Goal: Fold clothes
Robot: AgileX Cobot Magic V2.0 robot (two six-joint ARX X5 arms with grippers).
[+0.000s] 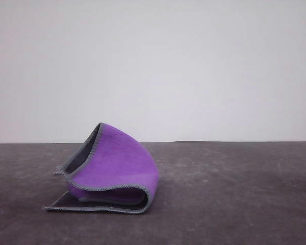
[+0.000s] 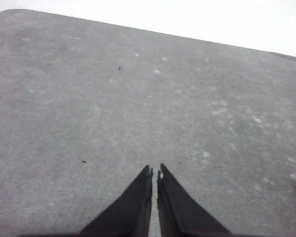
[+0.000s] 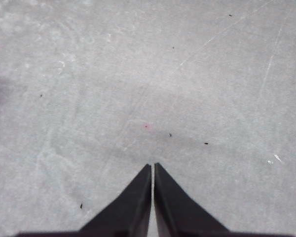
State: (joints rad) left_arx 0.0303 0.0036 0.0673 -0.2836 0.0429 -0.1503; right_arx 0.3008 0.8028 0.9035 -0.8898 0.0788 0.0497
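The clothes (image 1: 112, 168) lie on the dark grey table (image 1: 234, 194), left of centre in the front view. It is a small cloth folded over on itself, purple face outward, with grey stitched edging. A dark grey flat layer shows underneath and one corner stands up. My left gripper (image 2: 154, 172) hovers over bare grey table surface, its black fingers pressed together with nothing between them. My right gripper (image 3: 153, 167) is likewise shut and empty above bare table.
A plain white wall (image 1: 153, 66) rises behind the table's far edge. The table surface (image 2: 138, 98) is speckled with small marks, and its far edge shows in the left wrist view.
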